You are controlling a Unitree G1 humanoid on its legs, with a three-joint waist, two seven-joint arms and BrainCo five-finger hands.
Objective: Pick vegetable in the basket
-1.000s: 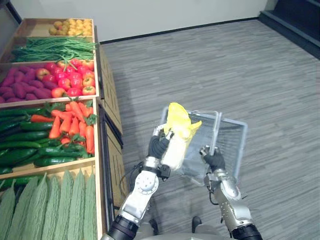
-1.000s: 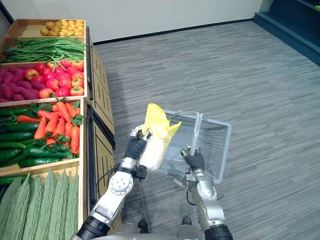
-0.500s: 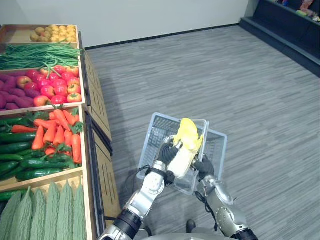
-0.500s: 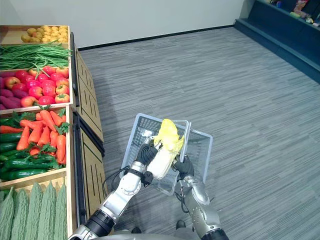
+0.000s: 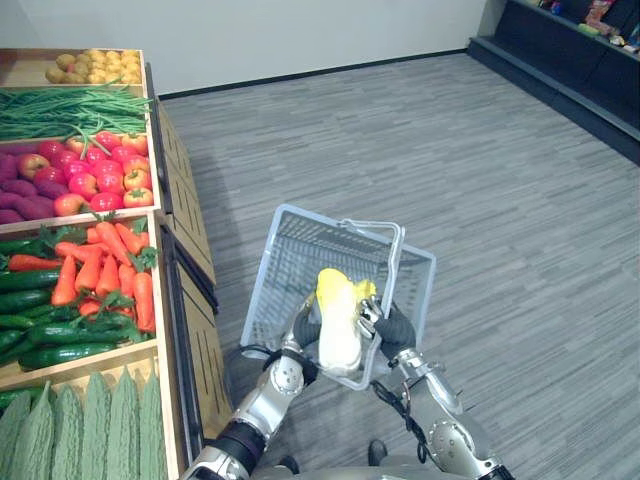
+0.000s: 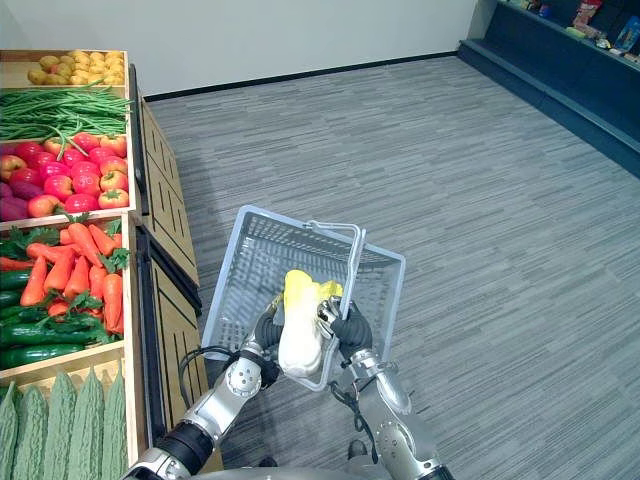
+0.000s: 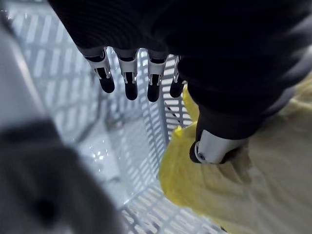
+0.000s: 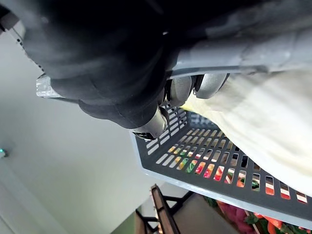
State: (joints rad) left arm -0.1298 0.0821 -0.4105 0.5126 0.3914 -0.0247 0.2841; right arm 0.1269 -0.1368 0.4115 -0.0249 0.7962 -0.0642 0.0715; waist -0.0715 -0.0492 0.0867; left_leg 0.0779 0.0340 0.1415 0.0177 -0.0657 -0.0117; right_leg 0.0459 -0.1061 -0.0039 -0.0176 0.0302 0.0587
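Note:
A grey mesh basket (image 5: 300, 250) hangs in front of me above the floor. My right hand (image 5: 395, 330) is shut on the basket's handle (image 5: 397, 260), its fingers curled round the bar in the right wrist view (image 8: 122, 73). A pale cabbage with yellow leaves (image 5: 338, 335) stands at the basket's near end, between both hands. My left hand (image 5: 303, 328) is just left of it. In the left wrist view its fingers (image 7: 127, 83) are straight over the mesh, with only the thumb against the cabbage (image 7: 243, 195).
A wooden produce stand (image 5: 190, 290) runs along my left, with crates of potatoes (image 5: 90, 66), green beans (image 5: 70, 108), apples (image 5: 100, 170), carrots (image 5: 100, 265), cucumbers (image 5: 50, 320) and ridged green gourds (image 5: 80, 430). A dark low shelf (image 5: 560, 60) lines the far right.
The left hand's fingers have uncurled from the cabbage. The cabbage has come down from above the basket to its near end. The camera has shifted too.

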